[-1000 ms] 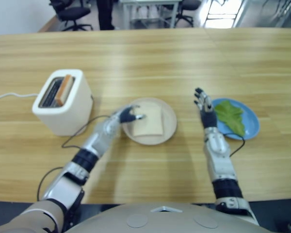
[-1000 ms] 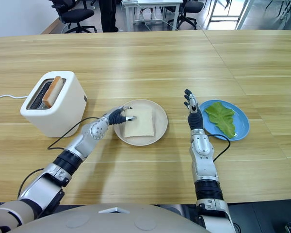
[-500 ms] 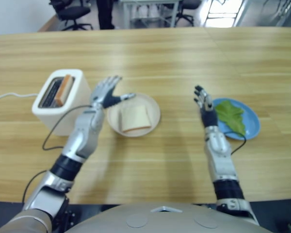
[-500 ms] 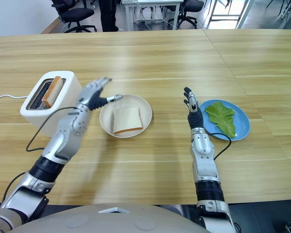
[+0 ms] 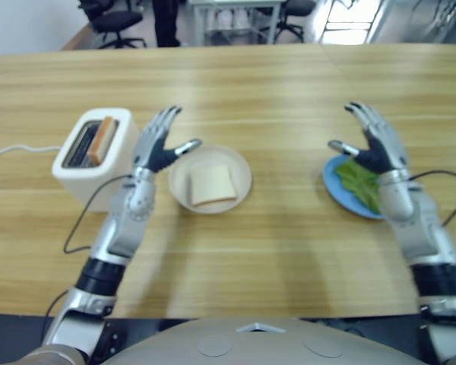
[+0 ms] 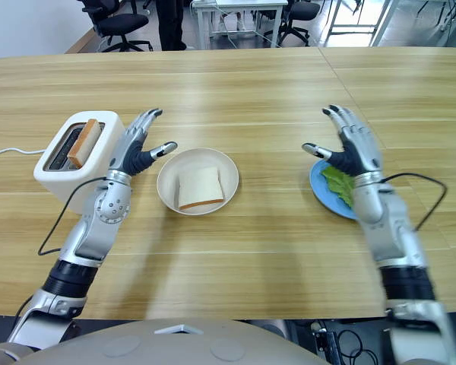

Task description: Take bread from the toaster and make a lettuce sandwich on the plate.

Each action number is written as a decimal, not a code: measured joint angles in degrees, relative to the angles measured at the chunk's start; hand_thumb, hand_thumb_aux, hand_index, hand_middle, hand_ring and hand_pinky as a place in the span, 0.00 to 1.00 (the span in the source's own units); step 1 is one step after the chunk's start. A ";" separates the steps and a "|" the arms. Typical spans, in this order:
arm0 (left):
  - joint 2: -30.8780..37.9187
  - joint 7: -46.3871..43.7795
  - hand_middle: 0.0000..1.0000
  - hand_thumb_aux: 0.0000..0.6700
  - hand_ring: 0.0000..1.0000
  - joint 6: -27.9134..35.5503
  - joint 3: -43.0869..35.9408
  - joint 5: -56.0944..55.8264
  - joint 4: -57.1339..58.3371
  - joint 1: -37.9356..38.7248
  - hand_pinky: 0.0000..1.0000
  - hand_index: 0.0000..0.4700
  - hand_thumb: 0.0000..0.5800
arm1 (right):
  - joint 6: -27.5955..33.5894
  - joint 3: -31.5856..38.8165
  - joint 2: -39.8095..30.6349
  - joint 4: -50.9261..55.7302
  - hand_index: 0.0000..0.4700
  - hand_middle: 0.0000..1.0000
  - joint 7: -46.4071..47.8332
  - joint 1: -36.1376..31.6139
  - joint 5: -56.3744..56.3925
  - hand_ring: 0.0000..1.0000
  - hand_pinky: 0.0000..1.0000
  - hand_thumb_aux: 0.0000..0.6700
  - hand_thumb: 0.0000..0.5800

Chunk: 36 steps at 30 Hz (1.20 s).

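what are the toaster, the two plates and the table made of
Toaster: white plastic or painted metal, matte; smooth rounded shell, which one is unclear.
Cream plate: probably ceramic or melamine; even colour, smooth rim.
Blue plate: plastic or glazed ceramic; uniform blue, smooth.
Table: wood or wood-look laminate; pale plank grain, soft glare.

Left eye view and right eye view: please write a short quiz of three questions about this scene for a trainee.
1. What lies on the cream plate?
2. Where is the lettuce? A in the toaster; B on the blue plate; C on the cream plate.
3. True or false: the left robot hand and the right robot hand are both open and hold nothing.
Key: 1 one bread slice; 2 B; 3 true.
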 measured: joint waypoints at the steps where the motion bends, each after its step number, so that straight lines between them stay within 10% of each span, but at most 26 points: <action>1: -0.15 1.06 0.00 0.00 0.00 -0.66 0.00 -0.23 2.74 -0.21 0.00 0.00 0.00 | 0.81 2.42 -1.97 3.69 0.00 0.00 -0.81 -1.26 -3.12 0.00 0.00 0.00 0.00; 13: -0.70 8.94 0.00 0.00 0.00 -3.61 -0.83 0.52 16.13 -2.90 0.00 0.00 0.00 | 4.15 23.96 -2.76 37.87 0.00 0.00 -5.76 -13.58 -17.39 0.00 0.00 0.00 0.00; 26: -3.42 8.18 0.00 0.00 0.00 -11.84 -6.80 -0.29 28.98 -5.98 0.00 0.00 0.00 | 3.75 30.57 0.32 52.64 0.01 0.00 -10.06 -19.85 -14.78 0.00 0.00 0.01 0.02; 27: -3.57 7.98 0.00 0.00 0.00 -12.54 -7.28 -0.43 29.51 -6.09 0.00 0.00 0.00 | 3.62 30.74 0.32 53.00 0.14 0.00 -10.10 -19.95 -14.49 0.00 0.00 0.14 0.26; 28: -3.73 7.84 0.00 0.00 0.00 -13.11 -7.73 -0.44 29.91 -6.18 0.00 0.00 0.00 | 3.44 30.85 0.32 53.33 0.14 0.00 -10.10 -19.97 -14.10 0.00 0.00 0.14 0.26; 29: -3.94 7.53 0.00 0.00 0.00 -13.76 -7.98 -0.58 30.47 -6.26 0.00 0.00 0.00 | 3.08 30.86 0.32 53.51 0.53 0.00 -10.10 -19.97 -13.46 0.00 0.00 0.55 0.79; 30: -4.09 7.29 0.00 0.00 0.00 -14.33 -8.27 -0.79 30.87 -6.27 0.00 0.00 0.00 | 2.77 30.83 0.31 53.53 0.74 0.00 -10.17 -19.98 -12.84 0.00 0.00 0.75 0.94; 31: -4.22 6.99 0.00 0.00 0.00 -14.96 -8.70 -0.92 31.12 -6.28 0.00 0.00 0.00 | 2.49 30.76 0.30 53.53 0.91 0.00 -10.24 -20.04 -12.10 0.00 0.00 0.93 0.99; 36: -4.60 6.16 0.00 0.00 0.00 -17.54 -9.74 -1.72 31.15 -6.23 0.00 0.00 0.00 | 1.27 30.79 0.31 53.06 0.98 0.00 -10.32 -20.13 -9.56 0.00 0.00 1.00 1.00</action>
